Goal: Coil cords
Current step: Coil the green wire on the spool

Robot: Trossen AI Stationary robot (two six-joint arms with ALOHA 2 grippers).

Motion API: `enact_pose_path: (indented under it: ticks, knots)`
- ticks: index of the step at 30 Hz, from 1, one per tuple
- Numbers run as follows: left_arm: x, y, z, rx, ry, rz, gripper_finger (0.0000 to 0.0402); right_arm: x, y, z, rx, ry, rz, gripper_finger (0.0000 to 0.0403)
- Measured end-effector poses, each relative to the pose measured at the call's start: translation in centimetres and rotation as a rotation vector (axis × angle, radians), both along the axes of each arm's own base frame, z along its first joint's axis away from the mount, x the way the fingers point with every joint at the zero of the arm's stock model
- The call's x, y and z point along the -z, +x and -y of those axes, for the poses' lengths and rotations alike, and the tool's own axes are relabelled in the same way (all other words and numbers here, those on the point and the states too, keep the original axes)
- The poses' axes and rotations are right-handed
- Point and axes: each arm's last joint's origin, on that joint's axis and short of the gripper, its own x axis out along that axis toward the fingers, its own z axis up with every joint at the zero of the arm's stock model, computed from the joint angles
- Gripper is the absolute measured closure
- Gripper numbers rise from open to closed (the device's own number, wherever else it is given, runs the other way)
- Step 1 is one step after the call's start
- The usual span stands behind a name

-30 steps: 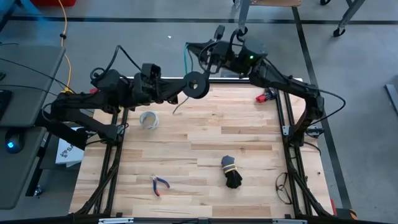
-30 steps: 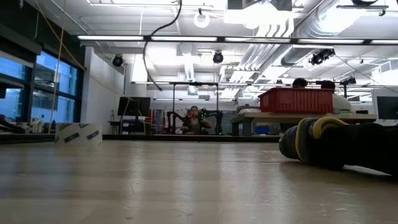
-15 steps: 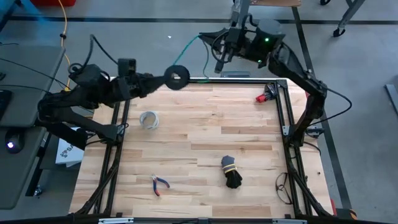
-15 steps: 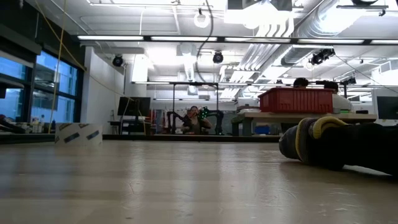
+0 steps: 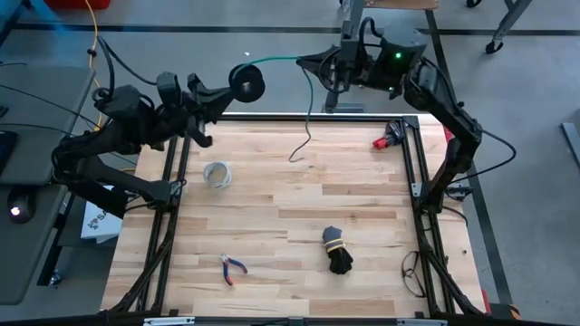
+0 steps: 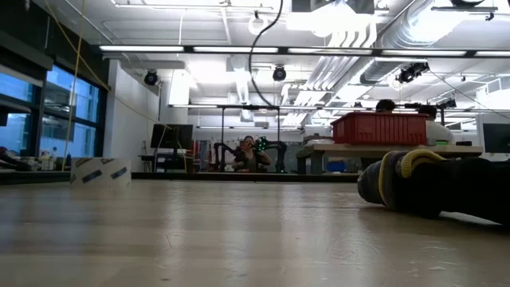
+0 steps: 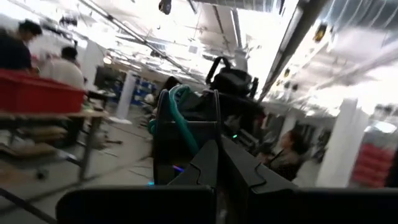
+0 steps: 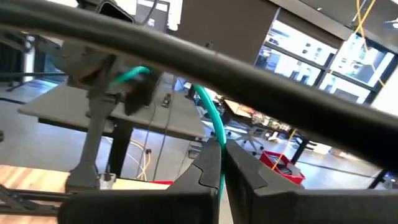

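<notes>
Currently the left claw [image 5: 237,86], clamped on the dark coil [image 5: 247,81] at upper centre-left of the frame, and the right claw [image 5: 337,71], pinched on the green cord [image 5: 281,61], hold it slack; judging so, wind evenly, keeping the dangling tail [image 5: 302,136] off the tabletop [image 5: 362,208].

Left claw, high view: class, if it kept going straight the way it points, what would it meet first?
The left claw, shut on the dark coil, points toward the right claw, along the green cord running between them. It would probably meet the right claw first, though their heights are unclear.
</notes>
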Motion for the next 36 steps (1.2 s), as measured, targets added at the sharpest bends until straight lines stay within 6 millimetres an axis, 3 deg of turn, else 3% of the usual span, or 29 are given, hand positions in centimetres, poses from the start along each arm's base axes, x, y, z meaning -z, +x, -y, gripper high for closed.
enact_pose_path:
  ticks: [16,23,29,36]
  knots:
    - [-0.3,-0.2,-0.2,-0.173,0.278,-0.095,0.0401,1.0,0.2,-0.6,-0.019,0.064,-0.091,0.0402]
    - [-1.4,-0.5,0.0,-0.151,0.285,0.052,0.0401,1.7,0.2,-0.5,-0.024,0.096,-0.156,0.0402]
    - [-1.8,0.0,0.1,-0.092,0.234,0.148,0.0401,2.5,1.4,-1.0,-0.104,0.155,-0.177,0.0401]
    - [-1.5,2.0,0.2,-0.017,0.216,0.206,0.0401,3.8,3.3,-1.7,-0.165,0.195,-0.219,0.0379]
